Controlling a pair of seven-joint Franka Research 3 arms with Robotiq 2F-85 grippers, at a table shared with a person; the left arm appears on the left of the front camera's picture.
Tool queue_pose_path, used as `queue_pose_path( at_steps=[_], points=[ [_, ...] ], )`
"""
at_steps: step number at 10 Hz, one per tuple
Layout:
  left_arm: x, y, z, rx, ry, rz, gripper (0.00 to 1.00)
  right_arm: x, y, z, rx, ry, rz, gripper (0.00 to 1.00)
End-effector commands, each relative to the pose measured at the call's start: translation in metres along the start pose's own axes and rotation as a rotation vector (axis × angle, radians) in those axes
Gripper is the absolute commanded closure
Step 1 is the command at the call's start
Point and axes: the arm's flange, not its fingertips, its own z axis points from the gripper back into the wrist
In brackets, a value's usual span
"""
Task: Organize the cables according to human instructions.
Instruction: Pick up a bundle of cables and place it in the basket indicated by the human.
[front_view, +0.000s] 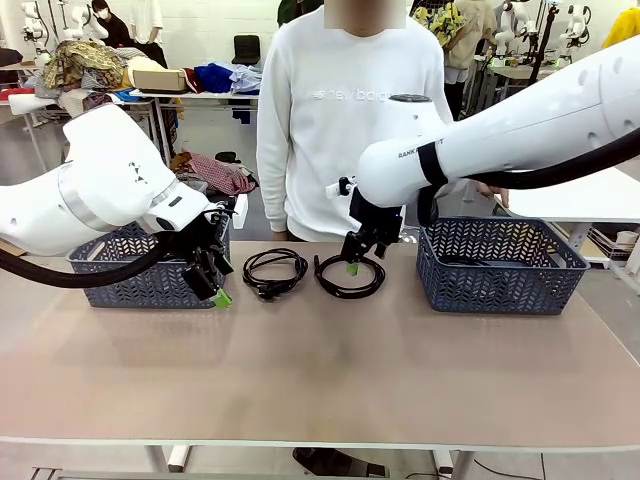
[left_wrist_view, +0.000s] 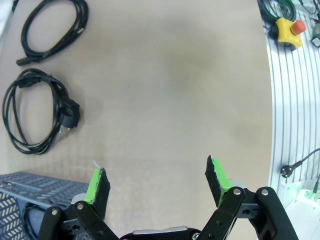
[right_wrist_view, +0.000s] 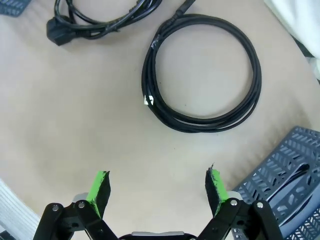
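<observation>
Two black cables lie coiled on the table between the baskets. The left cable (front_view: 268, 291) has a chunky plug, and the right cable (front_view: 350, 294) is a neat ring. My right gripper (front_view: 362, 255) hangs open just above the ring's near side; in its wrist view the ring (right_wrist_view: 148, 80) lies ahead of the open green pads (right_wrist_view: 216, 187). My left gripper (front_view: 215, 282) is open and empty at the left basket's front right corner. In the left wrist view, the plug cable (left_wrist_view: 70, 109) and the other cable (left_wrist_view: 24, 60) lie off to the left.
A grey-blue basket (front_view: 140, 285) stands at the left and another basket (front_view: 500, 290) at the right, with a dark cord showing inside it (right_wrist_view: 295, 172). A person in a white sweatshirt (front_view: 340, 120) stands at the far edge. A yellow stop button (left_wrist_view: 288, 30) sits on the rail.
</observation>
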Motion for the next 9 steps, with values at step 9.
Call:
queue_pose_path(
  at_steps=[9],
  points=[
    [-0.0011,0.0,0.0012,0.0,0.001,0.001,0.0,0.0033,-0.0012,-0.0009,0.004,0.007,-0.005,0.0]
  ],
)
